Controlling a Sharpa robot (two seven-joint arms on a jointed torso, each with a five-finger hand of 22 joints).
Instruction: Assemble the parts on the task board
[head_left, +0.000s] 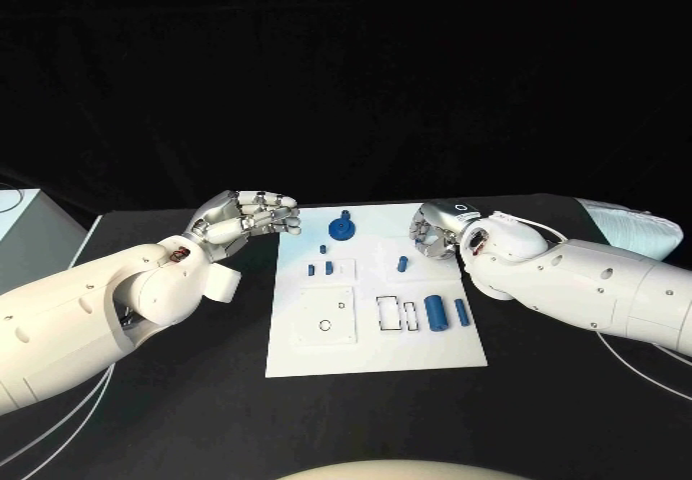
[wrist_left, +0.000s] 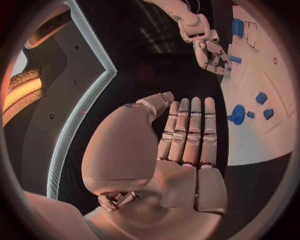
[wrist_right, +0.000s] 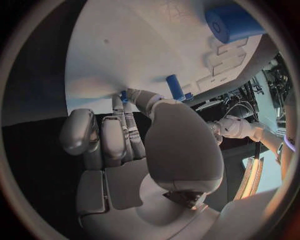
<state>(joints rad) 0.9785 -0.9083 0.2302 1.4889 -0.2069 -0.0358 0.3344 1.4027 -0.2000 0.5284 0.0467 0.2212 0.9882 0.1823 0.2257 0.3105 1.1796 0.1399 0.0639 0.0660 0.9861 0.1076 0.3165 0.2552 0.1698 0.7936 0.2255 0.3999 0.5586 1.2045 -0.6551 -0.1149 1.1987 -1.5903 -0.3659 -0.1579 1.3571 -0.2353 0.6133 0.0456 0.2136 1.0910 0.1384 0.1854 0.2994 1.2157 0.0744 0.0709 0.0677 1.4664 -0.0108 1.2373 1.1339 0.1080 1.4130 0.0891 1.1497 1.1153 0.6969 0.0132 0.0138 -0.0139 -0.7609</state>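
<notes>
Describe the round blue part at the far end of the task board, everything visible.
The round blue part looks like matte plastic: a disc with a small stub sticking out of it. It sits near the far edge of the white task board, midway between the left hand and right hand. Neither hand touches it. The left wrist view suggests a raised hub in its middle.

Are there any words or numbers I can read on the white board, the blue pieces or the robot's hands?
None can be read: the task board bears only outlines and holes, the blue parts are plain, the left hand shows no lettering, and the marks on the right hand are too blurry to read.
</notes>
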